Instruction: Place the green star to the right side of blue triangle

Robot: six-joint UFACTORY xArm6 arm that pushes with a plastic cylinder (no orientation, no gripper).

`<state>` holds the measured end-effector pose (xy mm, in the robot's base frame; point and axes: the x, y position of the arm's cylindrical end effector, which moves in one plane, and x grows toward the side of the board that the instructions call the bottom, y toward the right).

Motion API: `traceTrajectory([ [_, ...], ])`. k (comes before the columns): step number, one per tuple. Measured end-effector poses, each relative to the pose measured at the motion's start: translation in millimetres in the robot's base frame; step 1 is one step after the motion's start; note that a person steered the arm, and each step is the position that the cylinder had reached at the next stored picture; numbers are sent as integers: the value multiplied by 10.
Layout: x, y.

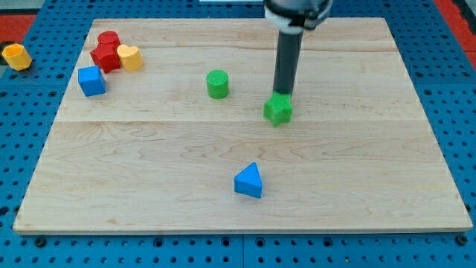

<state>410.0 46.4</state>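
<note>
The green star point(278, 110) lies right of the board's middle. The blue triangle point(249, 181) lies below it and slightly to the view's left, near the board's bottom edge. My tip point(282, 93) is at the star's top edge, touching or nearly touching it on the side toward the view's top. The dark rod rises straight up from there to the arm at the view's top.
A green cylinder point(217, 84) stands left of the star. At the top left are a blue cube point(91, 80), a red block point(106, 52) and a yellow heart point(130, 57). A yellow block point(15, 56) lies off the wooden board point(387, 193), at the view's left.
</note>
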Motion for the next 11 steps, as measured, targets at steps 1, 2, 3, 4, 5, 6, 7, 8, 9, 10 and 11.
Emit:
traceTrajectory([
  [1, 269, -402],
  [2, 120, -277],
  [3, -9, -63],
  [4, 683, 162],
  [5, 798, 5],
  [6, 783, 154],
  [7, 788, 305],
  [8, 1116, 345],
  [9, 1074, 121],
  [10, 271, 177],
  [11, -485, 124],
])
